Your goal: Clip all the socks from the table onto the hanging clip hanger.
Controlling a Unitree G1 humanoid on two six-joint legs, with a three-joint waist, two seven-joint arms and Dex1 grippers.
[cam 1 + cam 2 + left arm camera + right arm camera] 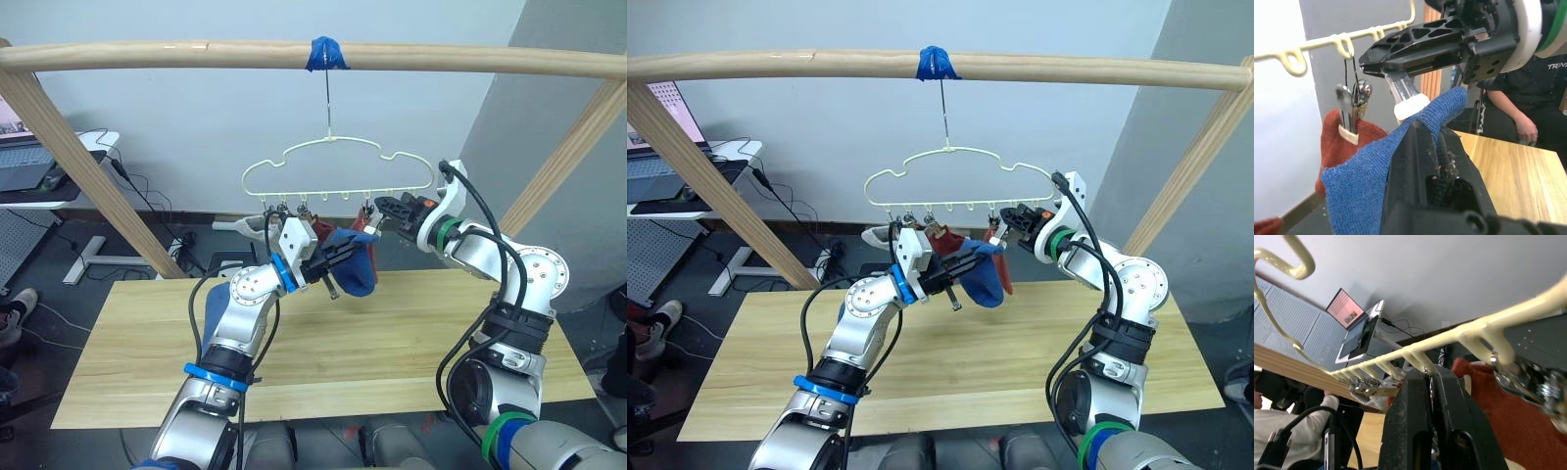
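Observation:
The pale yellow-green clip hanger (338, 166) hangs by its hook from a wooden rail above the table (411, 333). My left gripper (338, 259) is shut on a blue sock (361, 269) and holds it up just under the hanger's clips. My right gripper (379, 208) is shut on one metal clip (1403, 95), and the blue sock's top edge (1449, 100) sits right beside that clip's white pads. A brick red sock (1337, 142) hangs from the neighbouring clip (1349, 105). A bit of blue cloth (211, 305) shows on the table behind my left forearm.
The thick wooden rail (196, 54) carries blue tape (326, 54) at the hook and stands on slanted posts (88, 171) at both sides. A white desk with a laptop (24, 162) is at the far left. A seated person (1518, 103) is beyond the table.

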